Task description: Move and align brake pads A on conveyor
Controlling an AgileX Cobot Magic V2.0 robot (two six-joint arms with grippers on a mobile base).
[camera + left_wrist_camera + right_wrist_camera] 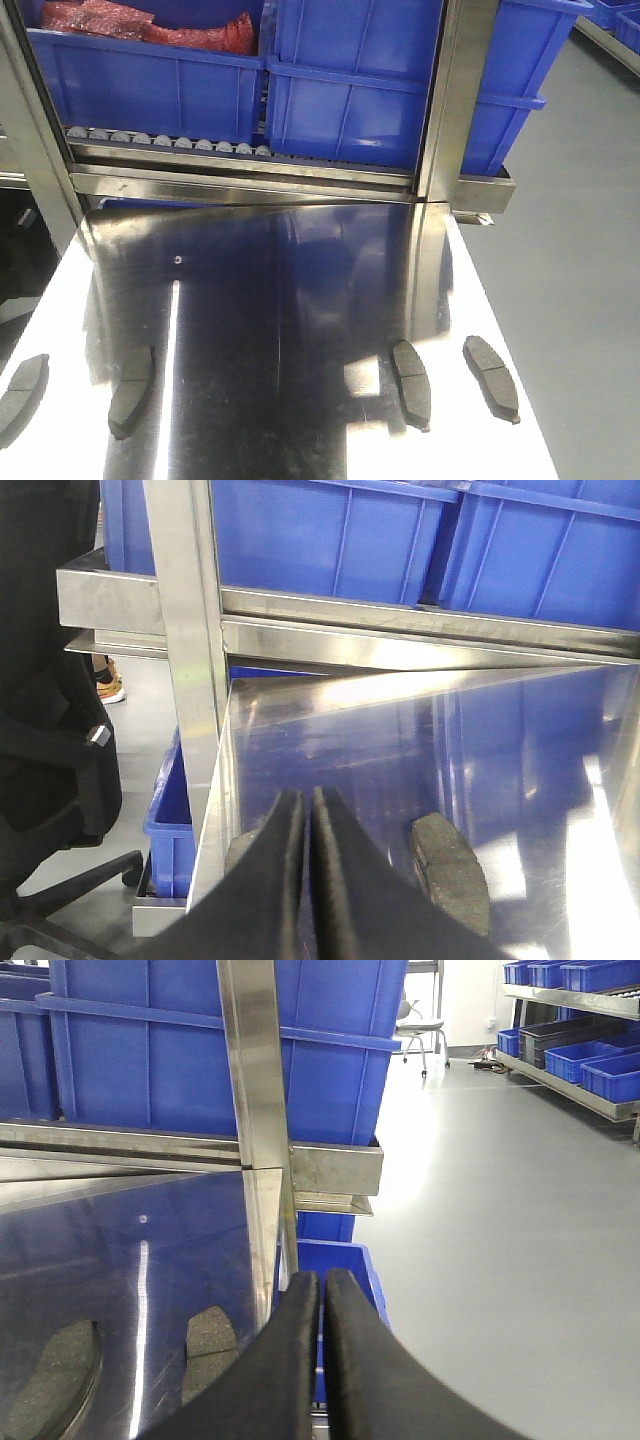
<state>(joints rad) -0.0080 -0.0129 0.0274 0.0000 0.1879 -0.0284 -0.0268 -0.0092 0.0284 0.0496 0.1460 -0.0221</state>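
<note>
Several dark-grey brake pads lie on the shiny steel tabletop [290, 300] near its front edge: two at the left [22, 388] [131, 390] and two at the right [411, 383] [491, 377]. My left gripper [306, 800] is shut with nothing in it. It hangs between one pad [450, 870] on its right and another pad [243, 848] half hidden behind its left finger. My right gripper [322, 1282] is shut and empty, over the table's right edge, with a pad [210, 1350] just to its left and another pad [55, 1380] further left. The conveyor is behind the table.
A roller rack [170, 140] with blue bins [350, 90] stands behind the table, and a steel upright [455, 100] rises at its back right. One bin holds red material [150, 25]. A blue bin [340, 1270] sits beside the table, a black chair [50, 730] at the left.
</note>
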